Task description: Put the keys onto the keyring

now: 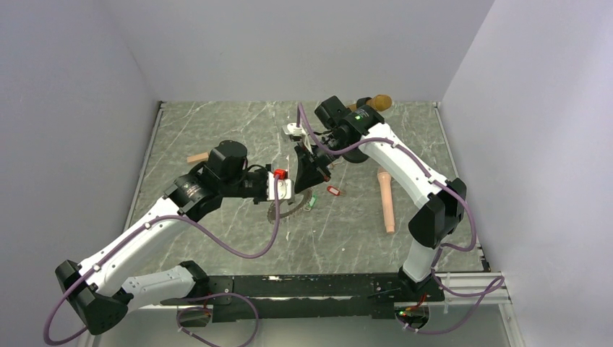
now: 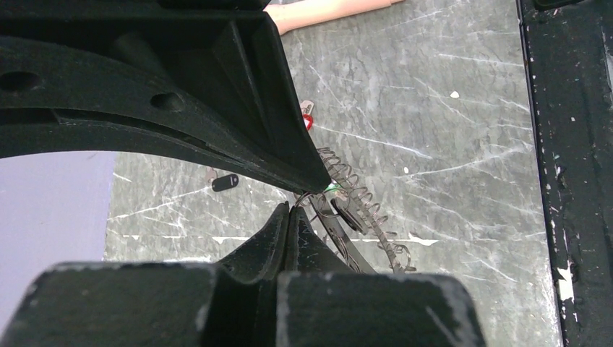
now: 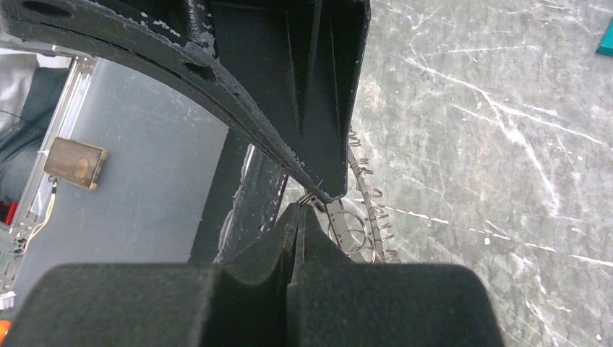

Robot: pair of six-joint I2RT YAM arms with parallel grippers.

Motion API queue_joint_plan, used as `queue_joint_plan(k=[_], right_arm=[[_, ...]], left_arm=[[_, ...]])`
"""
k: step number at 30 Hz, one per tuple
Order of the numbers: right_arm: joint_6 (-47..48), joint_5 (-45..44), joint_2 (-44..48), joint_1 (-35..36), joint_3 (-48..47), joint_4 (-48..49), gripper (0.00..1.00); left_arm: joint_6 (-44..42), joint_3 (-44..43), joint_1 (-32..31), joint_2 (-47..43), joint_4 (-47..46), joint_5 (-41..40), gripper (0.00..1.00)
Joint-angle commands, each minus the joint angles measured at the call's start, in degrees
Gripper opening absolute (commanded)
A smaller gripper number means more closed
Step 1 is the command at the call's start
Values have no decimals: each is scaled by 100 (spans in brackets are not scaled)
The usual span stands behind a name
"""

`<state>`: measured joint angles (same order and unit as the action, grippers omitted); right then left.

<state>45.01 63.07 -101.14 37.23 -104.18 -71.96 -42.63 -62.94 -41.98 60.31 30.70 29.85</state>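
Observation:
The keyring (image 1: 289,214) is held up off the table by both grippers. Its coiled rim (image 2: 363,206) runs just past my fingertips and shows again in the right wrist view (image 3: 370,210). My left gripper (image 1: 293,192) (image 2: 293,210) is shut, with a thin wire loop at its tips. My right gripper (image 1: 307,186) (image 3: 302,207) is shut on the same small wire ring, tip to tip with the left. A dark key blade with a black tag (image 2: 347,217) hangs below the tips. A black-tagged key (image 2: 225,181), a red-tagged key (image 1: 332,191) and a green tag (image 1: 311,204) lie nearby.
A long pink handle (image 1: 387,199) lies to the right and a brown microphone (image 1: 377,103) at the back. A tan block (image 1: 196,157) sits behind the left arm. A teal block (image 3: 606,40) shows at the right wrist view's edge. Side walls enclose the table.

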Motion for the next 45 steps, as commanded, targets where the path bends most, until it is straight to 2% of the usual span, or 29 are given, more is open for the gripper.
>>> queue_joint_plan(k=[1,15,22,26,34,45], right_arm=[[100,242,53,42,-84,53,0],[38,197,77,31,-59,112,0],[25,165,118,36,-50,124,10],[14,137,134,21,-64,134,18],[72,194,235,-41,-77,90,23],[141,430,234,-44,-55,63,26]], left_arm=[[4,-254,-49,11,-7,97,0],[767,6,-18,-208,-336,161,0],[1184,427,148,-478,-714,550,0],[1562,674,370,-679,-1000,879,0],[2494,1300,728,-1078,-1880,1053,0],[4554,2368,827,-1529,-3945,459,0]])
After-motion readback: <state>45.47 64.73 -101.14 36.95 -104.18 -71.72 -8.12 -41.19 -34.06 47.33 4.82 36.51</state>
